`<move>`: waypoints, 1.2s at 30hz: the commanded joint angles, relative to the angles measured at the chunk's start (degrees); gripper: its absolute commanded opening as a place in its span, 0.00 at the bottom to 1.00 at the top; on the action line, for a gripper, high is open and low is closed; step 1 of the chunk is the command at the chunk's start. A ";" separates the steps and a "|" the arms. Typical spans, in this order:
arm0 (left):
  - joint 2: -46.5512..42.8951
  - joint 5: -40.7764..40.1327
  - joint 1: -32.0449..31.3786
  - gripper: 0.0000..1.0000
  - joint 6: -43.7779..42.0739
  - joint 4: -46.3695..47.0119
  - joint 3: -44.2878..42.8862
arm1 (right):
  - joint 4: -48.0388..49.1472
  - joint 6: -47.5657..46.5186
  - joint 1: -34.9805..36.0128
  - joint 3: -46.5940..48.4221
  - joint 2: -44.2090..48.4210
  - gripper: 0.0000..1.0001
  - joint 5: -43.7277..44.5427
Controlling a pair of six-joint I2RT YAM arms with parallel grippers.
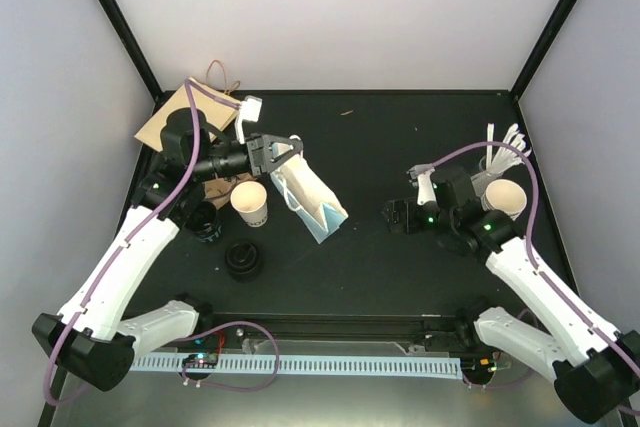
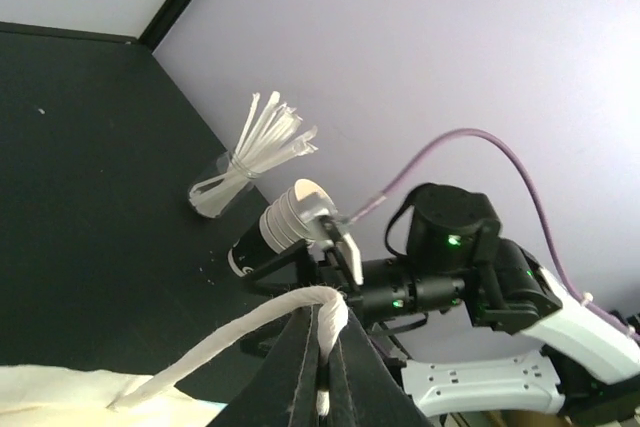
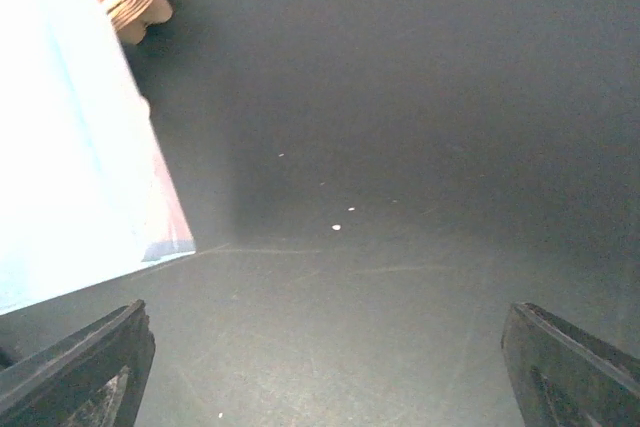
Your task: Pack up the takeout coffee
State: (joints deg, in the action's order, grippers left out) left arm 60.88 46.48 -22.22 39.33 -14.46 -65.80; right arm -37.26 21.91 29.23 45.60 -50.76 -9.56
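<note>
Takeout coffee (image 1: 205,219), just one, left fingers (image 2: 285,377) clamped on one bag (image 1: 312,197), right fingers (image 3: 80,367) apart.

- black table (image 1: 400,137), pretty bare in the middle
- brown bag (image 1: 165,125) flat, upper left
- white bag (image 1: 312,199) tipped, centre-left
- open white cup (image 1: 249,203), black lids (image 1: 243,260) lower left
- cup stack (image 1: 503,199), straws (image 1: 505,142) far right

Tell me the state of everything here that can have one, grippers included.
left gripper: shut on the white bag's handle.
right gripper: open, empty.
white bag: lifted by its handle, tilted.
takeout coffee: lid on, standing outside the bag, partly hidden by the left arm.
lidless cup: upright, uncovered.
</note>
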 commanded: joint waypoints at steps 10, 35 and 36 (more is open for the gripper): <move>2.15 10.29 -2.82 0.01 -4.16 1.19 -3.94 | 11.50 1.38 2.85 0.97 -9.34 0.80 -16.19; 5.58 11.03 -4.79 0.02 -5.23 0.85 -3.96 | 21.43 10.39 11.96 -15.71 -9.14 0.15 -4.74; 5.58 10.94 -4.80 0.01 -5.57 0.48 -4.00 | 21.29 10.84 11.96 -16.32 -7.92 0.13 -3.66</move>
State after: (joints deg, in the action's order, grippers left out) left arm 66.30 56.66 -26.76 35.53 -14.13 -68.99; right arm -18.35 30.33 40.86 30.98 -62.78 -17.82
